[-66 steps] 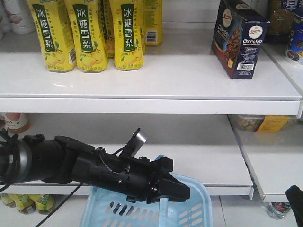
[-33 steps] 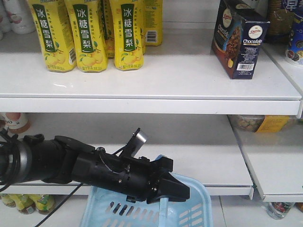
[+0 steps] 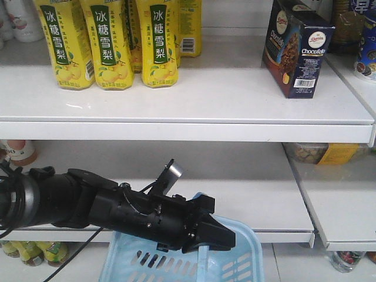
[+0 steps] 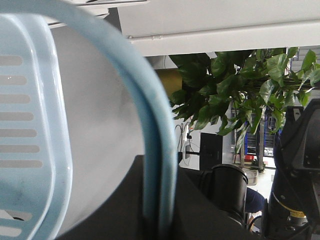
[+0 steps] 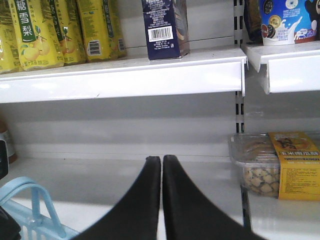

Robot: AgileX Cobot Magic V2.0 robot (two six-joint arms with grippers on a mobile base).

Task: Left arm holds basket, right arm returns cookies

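The right arm, visible at the lower right edge of the front view a second ago, is now out of that view; its gripper (image 5: 161, 165) is closed and empty, fingertips touching. The cookies (image 3: 296, 48) stand upright near the right end of the top shelf (image 3: 188, 111), so the return appears complete. The left gripper (image 3: 205, 232) is clamped on the handle of the basket (image 3: 235, 264). Basket contents cannot be determined.

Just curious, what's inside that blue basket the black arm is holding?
Nothing visible in the basket. The left gripper covers part of its rim, and its bottom is out of frame. The cookies stand on the shelf.
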